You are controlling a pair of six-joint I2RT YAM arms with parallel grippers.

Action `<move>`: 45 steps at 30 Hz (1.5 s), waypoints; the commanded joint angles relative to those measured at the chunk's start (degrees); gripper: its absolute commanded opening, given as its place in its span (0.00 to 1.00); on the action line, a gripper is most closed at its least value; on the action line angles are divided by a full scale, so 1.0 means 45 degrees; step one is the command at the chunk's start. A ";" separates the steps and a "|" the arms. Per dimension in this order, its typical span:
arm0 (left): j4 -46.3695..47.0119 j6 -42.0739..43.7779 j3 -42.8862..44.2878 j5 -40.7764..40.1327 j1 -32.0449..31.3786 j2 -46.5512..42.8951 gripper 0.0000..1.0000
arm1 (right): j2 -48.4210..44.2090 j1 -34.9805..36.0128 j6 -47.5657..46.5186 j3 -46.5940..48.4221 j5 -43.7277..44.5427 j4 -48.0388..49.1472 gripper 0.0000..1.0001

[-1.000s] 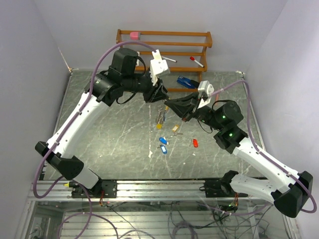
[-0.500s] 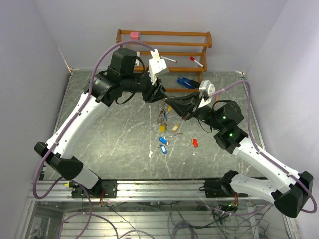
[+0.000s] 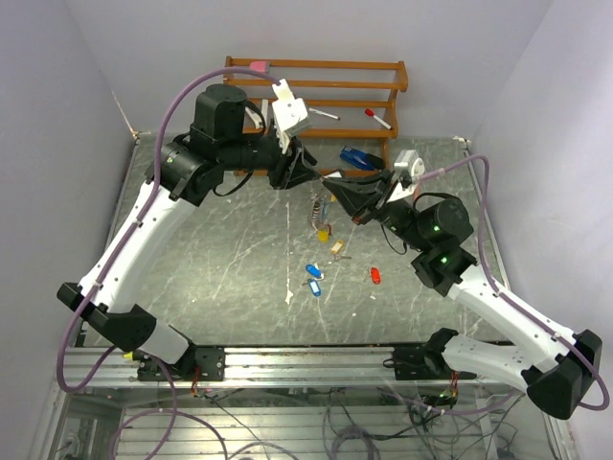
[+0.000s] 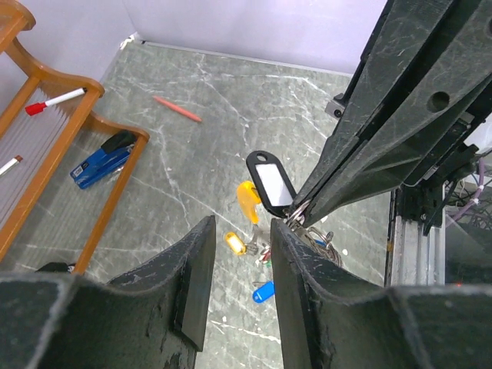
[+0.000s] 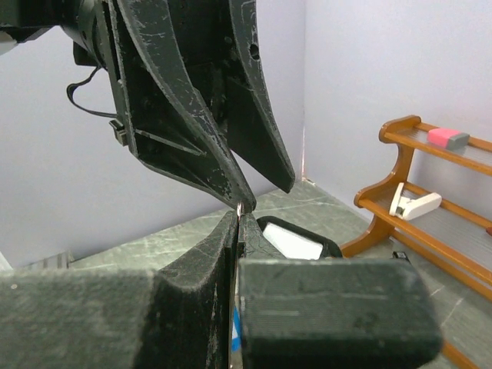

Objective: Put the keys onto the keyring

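My right gripper [image 3: 332,188] is shut on the thin metal keyring [image 4: 295,213] and holds it above the table. A black tag [image 4: 270,183] and a yellow tag [image 3: 324,233] hang from the ring with a bunch of keys [image 3: 316,213]. My left gripper [image 3: 310,178] is open, its fingertips right by the right gripper's tips; one fingertip [image 5: 241,198] touches the ring's glint [image 5: 243,207]. On the table lie a tan-tagged key [image 3: 337,247], two blue-tagged keys [image 3: 312,270] [image 3: 314,287] and a red-tagged key [image 3: 375,276].
A wooden rack [image 3: 316,65] stands at the back with a pink eraser [image 3: 259,68] and a red-capped marker [image 3: 376,117]. A blue stapler [image 3: 356,158] lies at its foot. A red pen [image 4: 178,109] lies on the table by the far wall.
Both grippers have risen and moved toward the back, tips still together. The hanging bunch of keys moved up and right with the right gripper. The loose keys on the table have not moved.
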 commanded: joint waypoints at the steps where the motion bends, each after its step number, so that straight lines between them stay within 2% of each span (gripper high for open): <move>1: 0.0614 -0.0441 0.0009 0.0745 0.0044 -0.0245 0.46 | 0.0148 0.0053 0.0436 -0.0040 0.0610 0.1283 0.00; 8: 0.0828 -0.0773 -0.0068 0.1139 0.0054 -0.0072 0.48 | 0.0299 0.0158 0.0879 -0.0501 0.1446 0.2423 0.00; 16: 0.0783 -0.0673 -0.0465 0.0741 0.0050 -0.0380 0.49 | 0.0284 0.0206 0.0999 -0.0367 0.2652 0.2202 0.00; 29: 0.1432 -0.1494 -0.0691 0.1282 0.0046 -0.0169 0.50 | 0.0613 0.0283 0.1377 -0.0399 0.2955 0.2924 0.00; 33: 0.1019 -0.1041 -0.0383 0.0738 0.0071 -0.0189 0.50 | 0.0643 0.0292 0.1279 -0.0315 0.2841 0.2949 0.00; 40: 0.0726 -0.0009 0.0581 -0.1916 0.0424 -0.0452 0.49 | 0.0249 0.0290 0.0799 -0.0120 0.2266 0.2384 0.00; 45: 0.0927 -0.0238 0.0461 -0.1196 0.0473 -0.0386 0.49 | 0.0266 0.0289 0.0986 -0.0057 0.1798 0.2515 0.00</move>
